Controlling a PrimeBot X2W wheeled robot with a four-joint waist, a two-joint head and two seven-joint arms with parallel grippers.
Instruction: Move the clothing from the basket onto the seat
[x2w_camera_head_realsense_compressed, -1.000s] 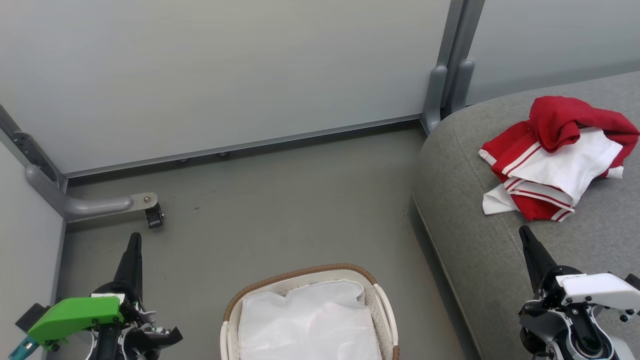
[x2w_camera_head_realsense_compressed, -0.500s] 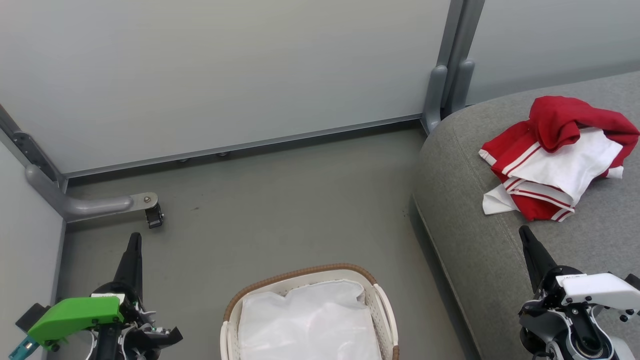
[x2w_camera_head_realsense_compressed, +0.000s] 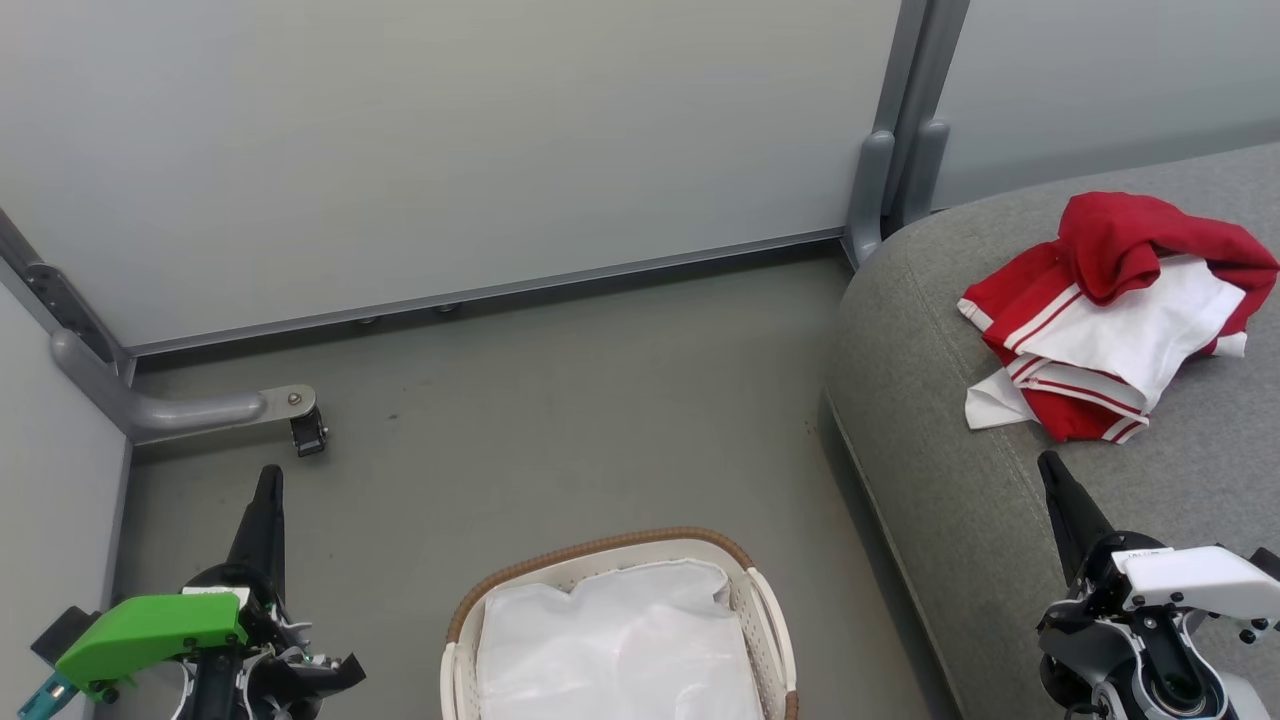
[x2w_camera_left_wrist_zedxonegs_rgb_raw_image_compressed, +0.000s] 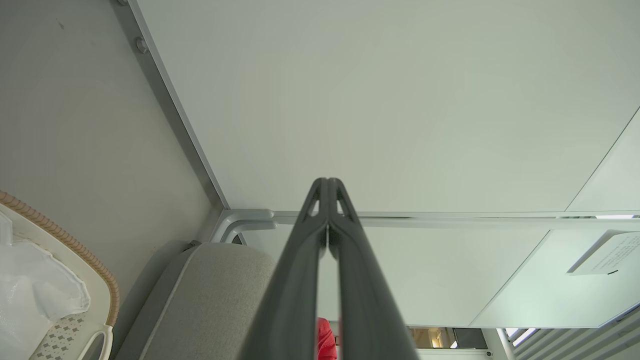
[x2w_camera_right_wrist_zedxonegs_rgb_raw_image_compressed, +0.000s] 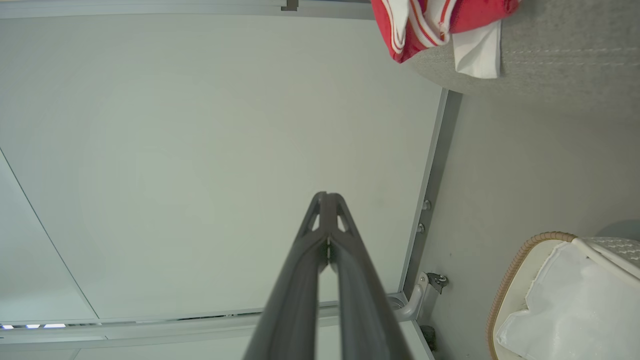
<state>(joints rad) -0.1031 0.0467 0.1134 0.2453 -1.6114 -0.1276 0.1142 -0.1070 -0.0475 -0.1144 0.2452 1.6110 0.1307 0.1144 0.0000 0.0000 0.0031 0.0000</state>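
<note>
The red and white clothing lies crumpled on the grey seat at the right; its edge also shows in the right wrist view as clothing on the seat. The cream basket with a brown rim stands on the floor at bottom centre, holding just its white liner. My left gripper points up at the lower left, shut and empty, left of the basket. My right gripper is shut and empty over the seat's front, below the clothing. In the wrist views both grippers show their fingertips pressed together.
Pale partition walls enclose the grey floor. A grey metal foot with a caster juts out at the left, near my left gripper. A grey post stands at the seat's back corner.
</note>
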